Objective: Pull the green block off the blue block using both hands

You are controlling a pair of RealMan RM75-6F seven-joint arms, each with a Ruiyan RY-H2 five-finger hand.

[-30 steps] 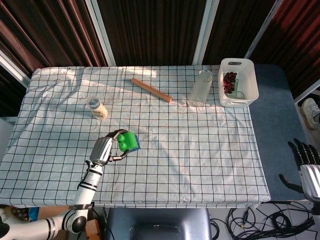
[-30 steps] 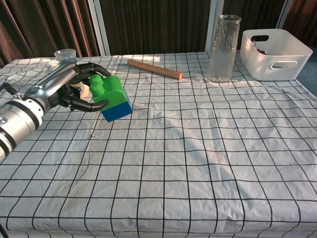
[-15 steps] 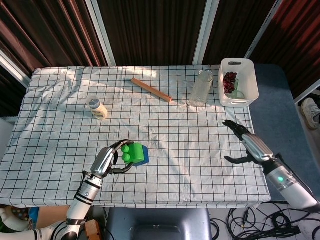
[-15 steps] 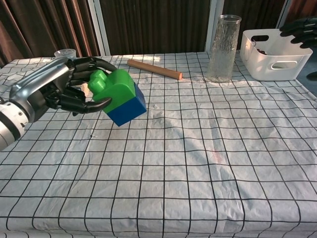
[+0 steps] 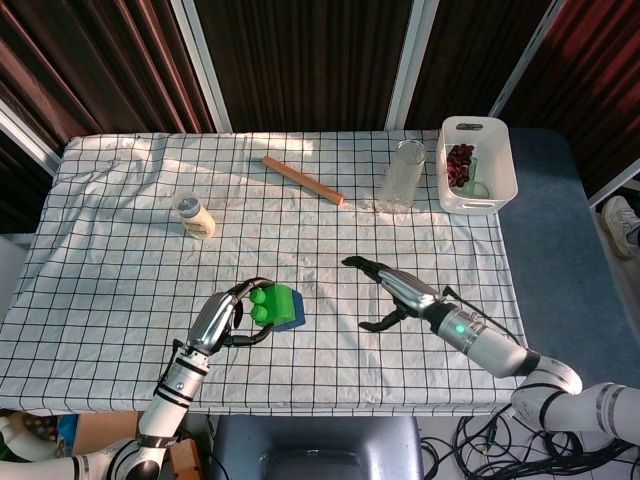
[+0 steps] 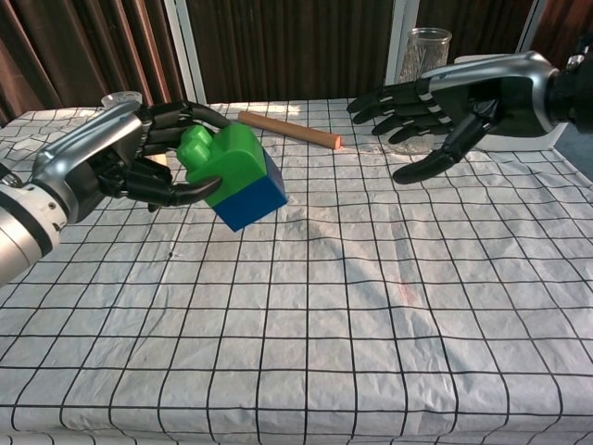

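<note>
My left hand (image 6: pixel 139 158) (image 5: pixel 222 318) grips the green block (image 6: pixel 227 159) (image 5: pixel 274 303), which sits on top of the blue block (image 6: pixel 252 199) (image 5: pixel 293 318). The stacked pair is lifted off the checked cloth and tilted. My right hand (image 6: pixel 434 104) (image 5: pixel 385 290) hangs open to the right of the blocks, fingers spread, thumb below, palm turned toward them. A clear gap separates it from the blocks.
A wooden rod (image 5: pixel 301 179) lies at the back centre, a tall glass vase (image 5: pixel 402 176) stands beside a white basket (image 5: pixel 478 165) at the back right. A small bottle (image 5: pixel 194 215) stands at the left. The table's front edge lies just below my left forearm.
My right hand has swung in from the far right toward the table's middle. My left hand has carried the stacked blocks slightly right and higher.
</note>
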